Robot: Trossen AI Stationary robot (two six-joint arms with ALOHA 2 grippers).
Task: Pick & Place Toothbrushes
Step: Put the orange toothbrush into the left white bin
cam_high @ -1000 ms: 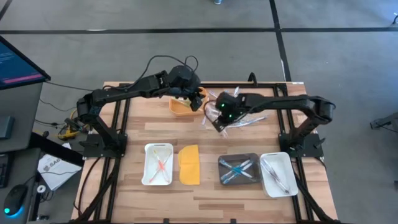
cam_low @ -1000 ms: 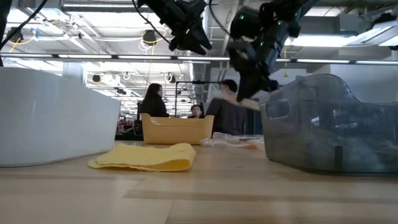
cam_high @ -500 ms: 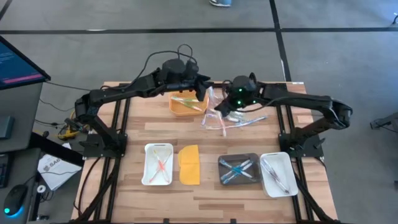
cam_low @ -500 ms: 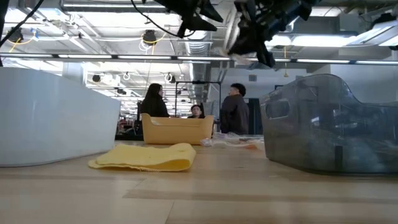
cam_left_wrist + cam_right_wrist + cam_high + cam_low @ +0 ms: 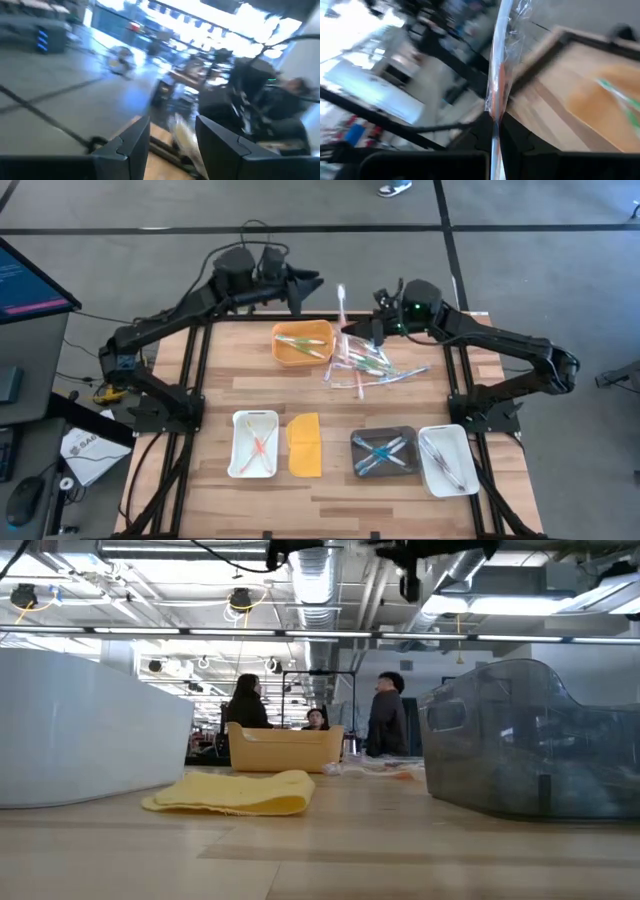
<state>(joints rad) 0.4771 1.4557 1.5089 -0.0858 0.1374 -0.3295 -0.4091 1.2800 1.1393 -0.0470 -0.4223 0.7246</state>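
Clear-wrapped toothbrush [image 5: 496,75] pinched in right gripper [image 5: 372,332]; left gripper [image 5: 312,280] agape, empty.

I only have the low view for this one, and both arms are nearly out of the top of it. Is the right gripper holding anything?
Observer: Yes, the right gripper is shut on a wrapped toothbrush, pinched near its middle.
Operator: And the left one?
Observer: The left gripper is open and empty, above the far edge of the table.
Operator: What is in the orange tray?
Observer: The orange tray holds green toothbrushes.
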